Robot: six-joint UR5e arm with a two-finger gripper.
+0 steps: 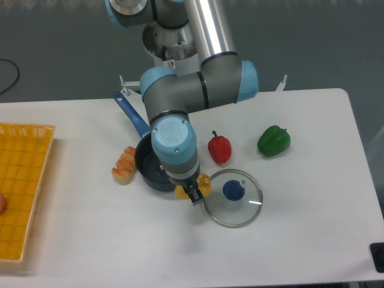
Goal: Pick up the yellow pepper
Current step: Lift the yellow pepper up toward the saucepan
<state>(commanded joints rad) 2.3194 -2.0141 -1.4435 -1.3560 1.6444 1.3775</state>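
**Yellow pepper in the tool, up off the tabletop**

Tool (193, 194) is clamped on the yellow pepper (204, 183). Only bits of yellow show on either side of the dark fingers: one patch to the left near the pan, one to the right near the lid's rim. The wrist hides most of the pepper from above. A faint shadow sits on the tabletop (312, 240) below and slightly in front of the tool, so the pepper looks lifted clear of the surface, not resting on it.

The pepper hangs between the dark pan (150, 171) and the glass lid (233, 198), just over the gap between them. Can't tell if it overlaps the lid's edge or only appears to from this angle.

Layout around it:
- Pan has a blue handle (131, 114) running up-left, and its right half is covered by the arm's wrist.
- Lid lies flat with a blue knob (233, 191) at its centre.
- Red pepper (219, 149) lies on its side just above the lid, apart from it.
- Green pepper (274, 140) sits farther right, well apart from the rest.
- Bread roll (124, 165) lies just left of the pan.
- Yellow basket (27, 180) is at the far left edge, with something pinkish just showing at its left side, too cut off to identify.
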